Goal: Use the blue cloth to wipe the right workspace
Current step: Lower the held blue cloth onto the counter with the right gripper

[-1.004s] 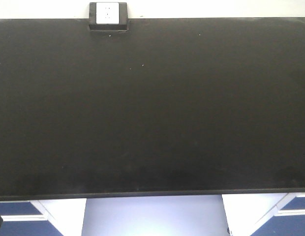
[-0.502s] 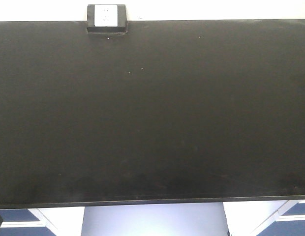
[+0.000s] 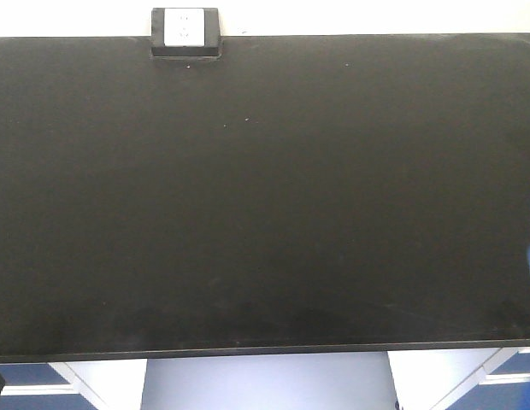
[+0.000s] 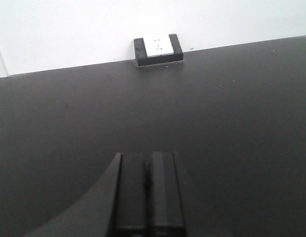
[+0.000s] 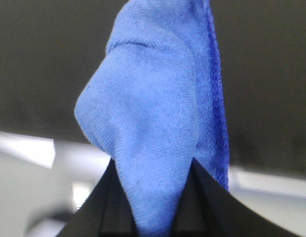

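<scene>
Right gripper (image 5: 153, 173) clamps the blue cloth (image 5: 158, 108). The cloth shows as a sliver at the front view's right margin, mid-height. The black benchtop (image 3: 265, 188) to wipe lies leftward of it. Left gripper (image 4: 148, 165) is pinched together, empty, and farther off.

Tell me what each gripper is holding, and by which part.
Right gripper pinches the cloth by a bunched end; the rest, stitched hem included, sticks out beyond it. Left gripper is shut on nothing.
</scene>
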Motion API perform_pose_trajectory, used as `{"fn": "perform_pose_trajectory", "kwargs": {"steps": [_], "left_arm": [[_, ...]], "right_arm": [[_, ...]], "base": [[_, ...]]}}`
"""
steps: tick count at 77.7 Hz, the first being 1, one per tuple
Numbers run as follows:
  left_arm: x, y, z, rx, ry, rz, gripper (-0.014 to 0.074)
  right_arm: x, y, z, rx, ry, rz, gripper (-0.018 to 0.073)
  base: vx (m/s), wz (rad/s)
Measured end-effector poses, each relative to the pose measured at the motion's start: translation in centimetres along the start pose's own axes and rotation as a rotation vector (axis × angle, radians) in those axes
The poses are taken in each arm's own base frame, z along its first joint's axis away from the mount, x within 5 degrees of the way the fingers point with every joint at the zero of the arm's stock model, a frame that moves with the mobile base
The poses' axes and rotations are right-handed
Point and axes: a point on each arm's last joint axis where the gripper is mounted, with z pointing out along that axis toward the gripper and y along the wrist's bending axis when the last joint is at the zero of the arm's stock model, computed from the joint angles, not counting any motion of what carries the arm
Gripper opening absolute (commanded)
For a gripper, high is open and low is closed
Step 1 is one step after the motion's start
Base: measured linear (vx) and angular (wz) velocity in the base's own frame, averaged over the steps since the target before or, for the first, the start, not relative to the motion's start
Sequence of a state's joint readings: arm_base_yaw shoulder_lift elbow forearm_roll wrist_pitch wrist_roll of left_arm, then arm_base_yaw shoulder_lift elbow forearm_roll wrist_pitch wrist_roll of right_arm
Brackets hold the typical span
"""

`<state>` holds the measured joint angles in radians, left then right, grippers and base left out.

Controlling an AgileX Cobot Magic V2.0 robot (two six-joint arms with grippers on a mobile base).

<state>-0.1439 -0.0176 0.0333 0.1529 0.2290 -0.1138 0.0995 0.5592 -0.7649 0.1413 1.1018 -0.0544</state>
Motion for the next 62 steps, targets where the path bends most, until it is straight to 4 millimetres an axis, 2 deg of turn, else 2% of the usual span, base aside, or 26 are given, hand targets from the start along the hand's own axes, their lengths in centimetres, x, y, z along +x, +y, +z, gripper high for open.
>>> {"fn": "perform_pose_trajectory", "kwargs": {"steps": [7,14,24,33,41,48,55,62], "left_arm": [[0.0,0.0,0.0,0.000,0.000,0.000,-0.0006],[0.0,0.0,0.0,0.000,0.000,0.000,-0.0006],[0.0,0.0,0.0,0.000,0.000,0.000,-0.0006],[0.0,0.0,0.0,0.000,0.000,0.000,-0.0006],[0.0,0.0,0.0,0.000,0.000,0.000,-0.0006],[0.0,0.0,0.0,0.000,0.000,0.000,-0.0006],[0.0,0.0,0.0,0.000,0.000,0.000,-0.0006],[0.0,0.0,0.0,0.000,0.000,0.000,-0.0006]], "right_arm": [[-1.8,-0.1,0.9,-0.006,-0.102,0.015,-0.0004],[-3.8,-0.4,3.1,0.002,-0.129,0.021,-0.0004],[-6.1,-1.1,7.8,0.019,-0.096,0.002,-0.0004],[-7.2,-2.0,13.3,0.039,-0.036,-0.037,-0.0004],[-7.3,-2.7,18.0,0.054,0.016,-0.070,-0.0003],[-6.5,-3.3,22.0,0.065,0.084,-0.079,-0.0003],[-5.4,-3.8,25.1,0.071,0.151,-0.079,-0.0001],[-4.1,-4.1,27.2,0.072,0.218,-0.074,-0.0001]], "base": [[0.00,0.00],[0.00,0.00],[0.00,0.00],[0.00,0.00],[0.00,0.00],[0.00,0.00],[0.00,0.00],[0.00,0.00]]}}
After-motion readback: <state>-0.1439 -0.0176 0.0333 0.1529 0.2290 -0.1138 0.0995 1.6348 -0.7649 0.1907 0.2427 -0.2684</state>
